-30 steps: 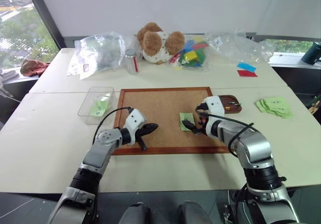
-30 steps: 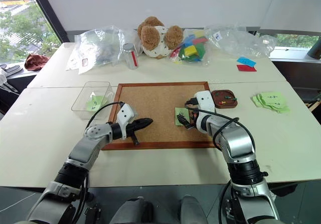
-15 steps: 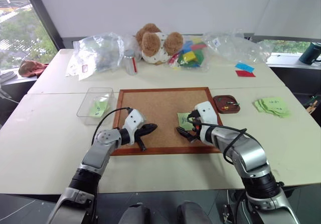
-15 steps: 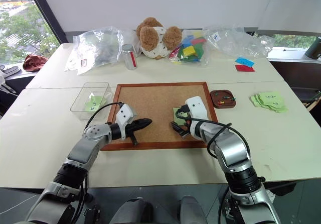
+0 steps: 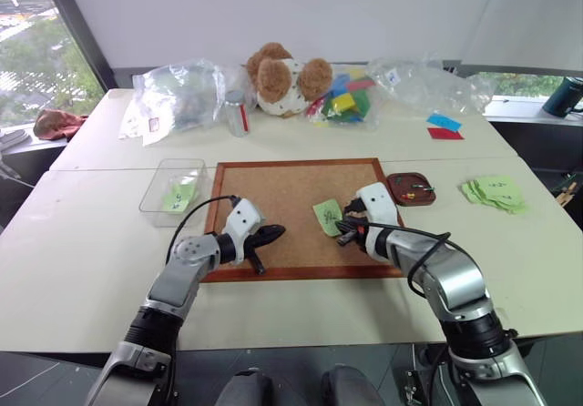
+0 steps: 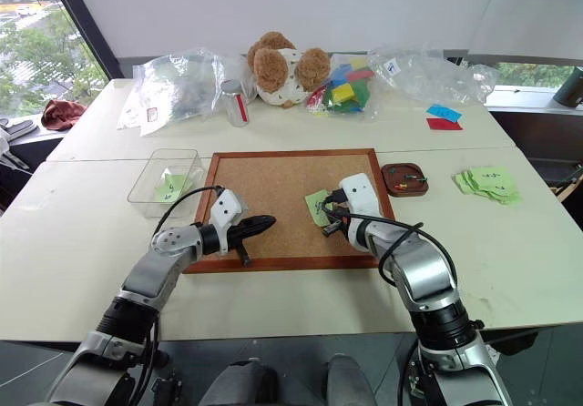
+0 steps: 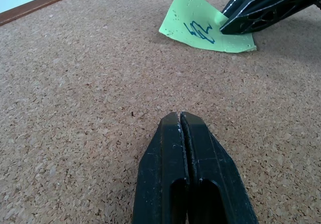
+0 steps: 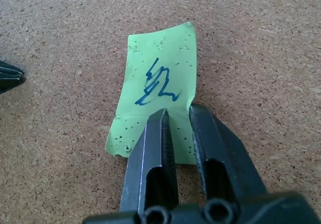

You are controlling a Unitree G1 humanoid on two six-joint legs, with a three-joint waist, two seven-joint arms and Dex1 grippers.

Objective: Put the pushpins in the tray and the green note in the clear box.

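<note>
Change: our right gripper (image 8: pixel 176 133) goes from wide open a second ago to jaws nipping the near edge of the green note (image 8: pixel 158 91), whose far end now tips up off the corkboard (image 5: pixel 273 197).
Left gripper (image 7: pixel 180 128): holds over the cork, jaws pressed together, empty.
Pushpins (image 5: pixel 417 187): already in the tray (image 5: pixel 399 198), we reckon.
Meaning: note secured, so next we carry it across to the clear box (image 5: pixel 155 208) on the tabletop (image 5: pixel 82 269).
</note>
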